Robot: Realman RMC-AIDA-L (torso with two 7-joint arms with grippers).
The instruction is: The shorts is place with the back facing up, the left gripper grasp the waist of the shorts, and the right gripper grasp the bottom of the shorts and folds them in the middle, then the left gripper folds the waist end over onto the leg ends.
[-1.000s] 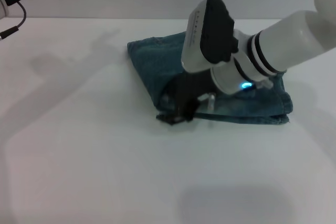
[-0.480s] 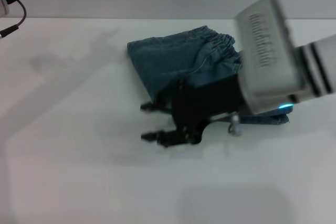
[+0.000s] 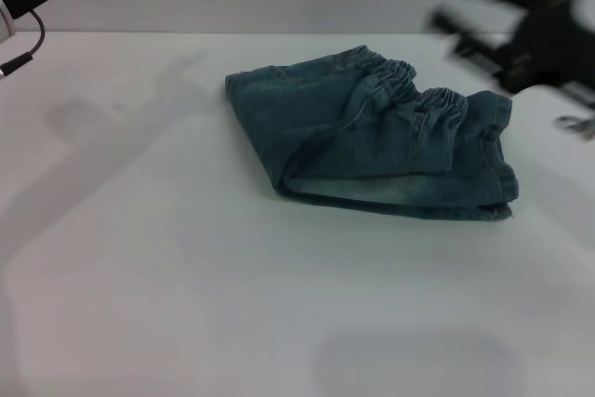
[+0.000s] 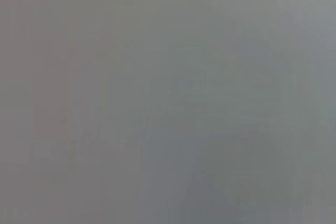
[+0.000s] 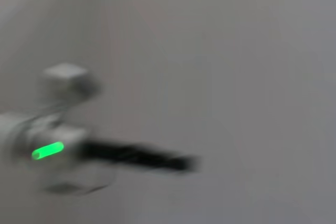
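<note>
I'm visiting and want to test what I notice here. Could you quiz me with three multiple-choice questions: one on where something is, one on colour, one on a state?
1. Where does the shorts' gathered waist lie?
A. far side
B. near edge
C. off the table

2. What colour are the shorts?
A. red
B. blue-green
C. yellow

3. What is the right gripper doing?
A. clamping the waist
B. pressing the hem
C. open, clear of the shorts

Answers: 1 A, gathers face the table's far side; 2 B, faded denim; 3 C, fingers spread, holding nothing.
</note>
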